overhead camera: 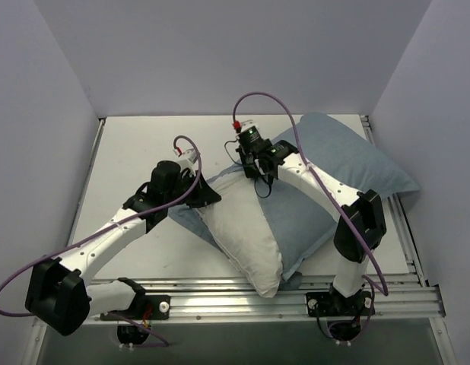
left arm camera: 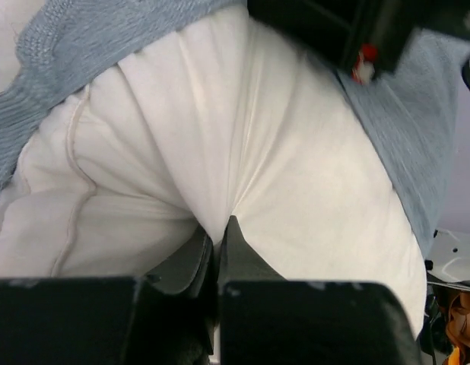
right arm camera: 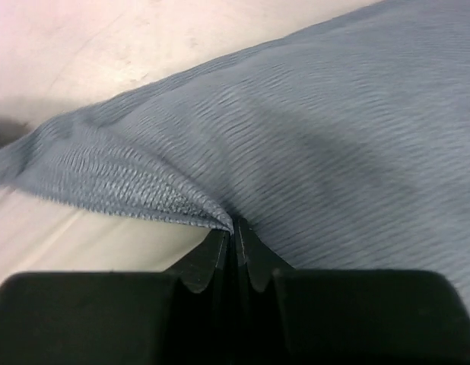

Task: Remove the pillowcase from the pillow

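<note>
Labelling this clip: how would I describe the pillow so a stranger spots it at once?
On the white table, toward its near edge, lies the pillow, pinched by the left gripper. It is plump and plain white, whereas the pillowcase covering its far part is blue-grey.

Top view looks down; wrist views close on pillowcase (overhead camera: 296,217).

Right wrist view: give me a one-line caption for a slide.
Right tool shut on a pinched fold of the blue-grey pillowcase, with the pale table behind.
</note>
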`<state>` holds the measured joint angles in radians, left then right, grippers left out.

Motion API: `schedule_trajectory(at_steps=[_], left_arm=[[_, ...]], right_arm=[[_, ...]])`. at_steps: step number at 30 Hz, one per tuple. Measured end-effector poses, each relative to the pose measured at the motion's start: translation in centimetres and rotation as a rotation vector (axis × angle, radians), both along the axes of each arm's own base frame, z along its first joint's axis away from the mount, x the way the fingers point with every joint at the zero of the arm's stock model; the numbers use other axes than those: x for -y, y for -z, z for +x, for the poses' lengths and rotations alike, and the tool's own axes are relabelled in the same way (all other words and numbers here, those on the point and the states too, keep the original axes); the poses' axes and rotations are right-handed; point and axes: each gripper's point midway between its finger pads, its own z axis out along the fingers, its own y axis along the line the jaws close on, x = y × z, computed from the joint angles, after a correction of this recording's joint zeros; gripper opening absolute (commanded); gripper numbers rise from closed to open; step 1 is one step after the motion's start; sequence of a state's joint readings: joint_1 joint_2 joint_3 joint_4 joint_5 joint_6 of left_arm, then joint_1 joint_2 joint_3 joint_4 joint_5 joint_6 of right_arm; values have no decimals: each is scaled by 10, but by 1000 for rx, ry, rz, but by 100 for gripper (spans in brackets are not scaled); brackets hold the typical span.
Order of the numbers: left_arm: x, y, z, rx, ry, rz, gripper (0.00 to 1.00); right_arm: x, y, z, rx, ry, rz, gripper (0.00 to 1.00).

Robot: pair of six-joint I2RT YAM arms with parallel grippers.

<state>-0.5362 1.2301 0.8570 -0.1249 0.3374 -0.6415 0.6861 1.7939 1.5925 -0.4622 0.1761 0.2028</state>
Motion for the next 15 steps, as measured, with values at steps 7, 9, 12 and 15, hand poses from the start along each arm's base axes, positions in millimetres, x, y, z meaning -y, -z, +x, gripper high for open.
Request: schedule_trajectory(at_steps=[7, 9, 12, 15], left_arm=[[-27, -53, -32, 106, -49, -23, 2], [-40, -64, -42, 131, -77, -21, 2], [-52, -66, -52, 129, -104, -5, 2], [-57, -66, -56, 123, -120, -1, 2]], right_arm=[[47, -4, 41, -7, 206, 66, 0], [54, -5, 47, -24, 246, 100, 0], [63, -4, 49, -71, 292, 158, 0], [71, -1, 50, -122, 313, 214, 0]])
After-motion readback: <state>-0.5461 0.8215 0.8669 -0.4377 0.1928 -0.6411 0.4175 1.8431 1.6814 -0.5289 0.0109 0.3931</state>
